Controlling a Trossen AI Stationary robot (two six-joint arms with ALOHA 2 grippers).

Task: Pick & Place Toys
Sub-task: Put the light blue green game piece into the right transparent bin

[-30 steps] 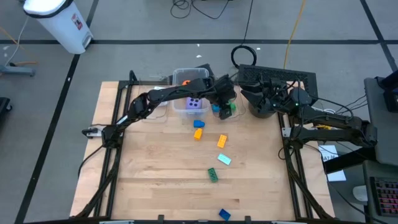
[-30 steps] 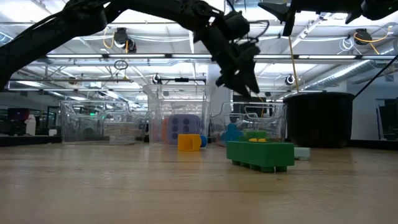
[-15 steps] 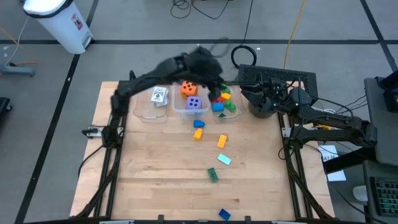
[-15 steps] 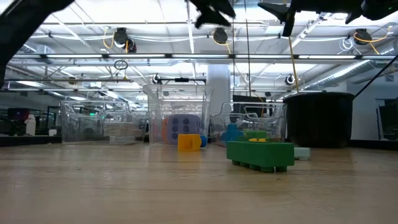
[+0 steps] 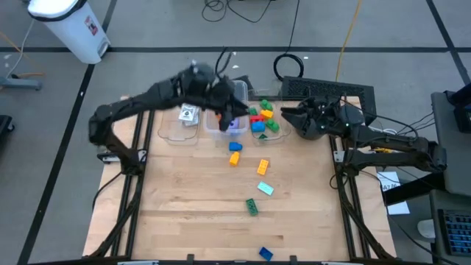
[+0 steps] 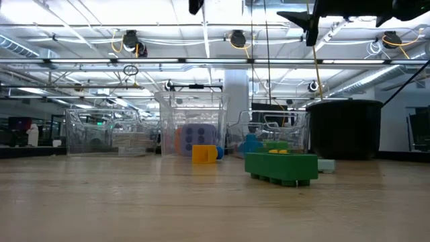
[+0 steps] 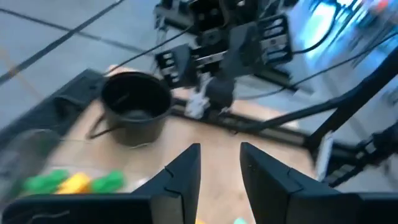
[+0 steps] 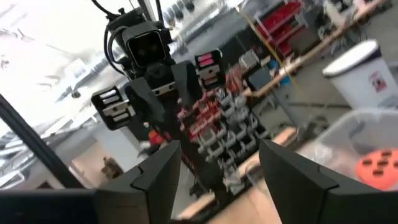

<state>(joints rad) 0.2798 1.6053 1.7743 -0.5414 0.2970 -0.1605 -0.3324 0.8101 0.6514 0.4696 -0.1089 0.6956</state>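
Looking down from overhead, my left fingers [image 5: 229,118] hover mostly closed and empty above the middle bin [image 5: 225,124]; the low view misses that. Six bricks lie loose on the desk [image 5: 184,199], starting with the yellow brick [image 5: 234,157]. Right fingers [image 5: 288,114] gape empty above the black pot [image 5: 309,126].

Grey floor [image 5: 147,29] (taped lines), white bin [image 5: 70,26], ceiling lights [image 6: 80,62]

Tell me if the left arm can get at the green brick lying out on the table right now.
Probably yes. The green brick lies alone on bare wood, nothing over it. The left gripper is mostly closed and empty above the bins, and the right gripper is over by the pot.
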